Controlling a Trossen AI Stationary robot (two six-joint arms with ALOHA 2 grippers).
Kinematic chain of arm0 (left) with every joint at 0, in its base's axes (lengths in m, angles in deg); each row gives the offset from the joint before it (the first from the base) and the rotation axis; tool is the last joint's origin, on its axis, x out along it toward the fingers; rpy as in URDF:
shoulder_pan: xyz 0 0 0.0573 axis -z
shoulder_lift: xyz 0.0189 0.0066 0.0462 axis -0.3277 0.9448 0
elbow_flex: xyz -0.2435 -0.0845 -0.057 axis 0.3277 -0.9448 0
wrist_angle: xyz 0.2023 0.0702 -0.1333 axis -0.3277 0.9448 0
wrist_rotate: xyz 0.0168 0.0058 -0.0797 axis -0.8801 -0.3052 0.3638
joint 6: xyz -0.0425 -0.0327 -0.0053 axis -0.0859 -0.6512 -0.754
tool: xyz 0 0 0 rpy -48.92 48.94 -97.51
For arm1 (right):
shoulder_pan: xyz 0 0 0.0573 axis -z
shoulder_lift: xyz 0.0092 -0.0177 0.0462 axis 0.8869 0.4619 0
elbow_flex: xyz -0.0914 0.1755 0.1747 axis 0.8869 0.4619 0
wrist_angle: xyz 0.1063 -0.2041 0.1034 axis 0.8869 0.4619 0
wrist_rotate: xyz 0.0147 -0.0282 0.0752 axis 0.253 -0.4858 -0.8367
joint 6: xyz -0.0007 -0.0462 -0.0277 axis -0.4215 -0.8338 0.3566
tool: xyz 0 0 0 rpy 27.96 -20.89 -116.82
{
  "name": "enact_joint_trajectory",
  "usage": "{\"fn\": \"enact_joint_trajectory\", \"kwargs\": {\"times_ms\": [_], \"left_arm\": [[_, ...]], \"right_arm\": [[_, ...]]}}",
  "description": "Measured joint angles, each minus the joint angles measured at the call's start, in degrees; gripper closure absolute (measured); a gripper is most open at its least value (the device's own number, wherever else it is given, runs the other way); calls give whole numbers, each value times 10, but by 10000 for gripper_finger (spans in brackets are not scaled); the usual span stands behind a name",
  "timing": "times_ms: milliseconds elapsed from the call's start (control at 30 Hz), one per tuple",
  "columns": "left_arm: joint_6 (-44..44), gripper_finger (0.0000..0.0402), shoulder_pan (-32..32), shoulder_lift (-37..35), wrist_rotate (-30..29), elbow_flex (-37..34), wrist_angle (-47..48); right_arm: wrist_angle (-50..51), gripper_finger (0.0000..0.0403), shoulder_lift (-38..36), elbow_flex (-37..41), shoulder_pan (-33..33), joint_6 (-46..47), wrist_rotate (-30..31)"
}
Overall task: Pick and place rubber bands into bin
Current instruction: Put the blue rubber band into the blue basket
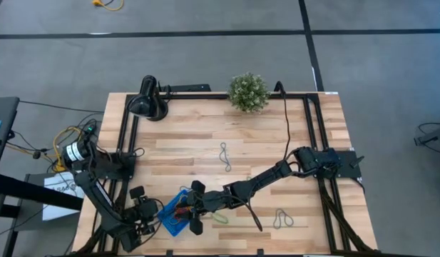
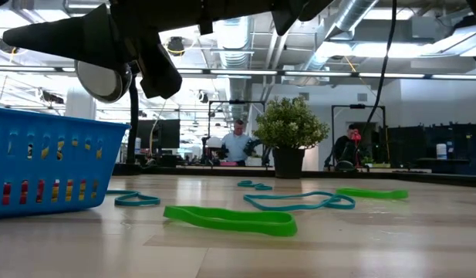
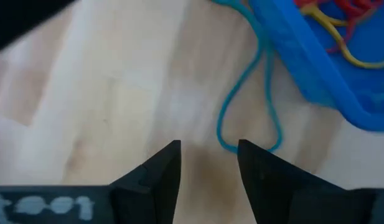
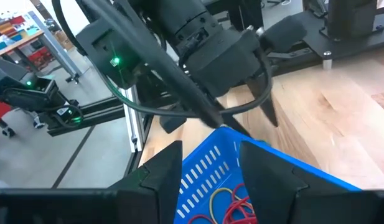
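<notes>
Blue plastic makes up the bin [image 1: 175,218], a small tray near the front edge of the wooden table [image 1: 205,135], left of the middle. Inside it lie red and yellow rubber bands [image 4: 232,204], all tangled, so they cannot be counted.

The left gripper [image 3: 207,163] hangs just left of the bin with its two fingers spread apart and nothing between them. A thin blue band [image 3: 248,93] lies on the wood right under it, touching the bin's wall.

The right gripper [image 4: 207,168] is over the bin, fingers partly open, holding nothing.

In the high view three more bands lie on the table: one grey [image 1: 224,157] in the middle, one green [image 1: 217,217] just right of the bin, and one grey [image 1: 282,218] farther right.

One black lamp [image 1: 147,100] and one small plant [image 1: 248,91] stand at the far edge.
</notes>
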Motion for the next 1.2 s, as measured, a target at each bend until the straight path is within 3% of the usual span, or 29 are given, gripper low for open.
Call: {"fn": "enact_joint_trajectory", "kwargs": {"times_ms": [167, 467, 767, 933, 1067, 1200], "left_arm": [[8, 252, 0, -35, -44, 0, 2], [-11, 252, 0, -42, -56, -4, 3], [-37, 252, -2, -44, -38, -93, -141], [-40, 255, 1, -44, -44, -108, -157], [-37, 279, 1, -45, -43, -121, -183], [-3, 331, 1, -45, -50, -128, -217]], "right_arm": [[0, 249, 0, 0, 0, 0, 0], [0, 249, 0, 0, 0, 0, -1], [5, 249, 0, 0, -7, 0, -1], [11, 249, 0, 0, -7, 0, -1], [14, 249, 0, 0, -6, 0, -1], [15, 249, 0, 0, -7, 0, -1]]}}
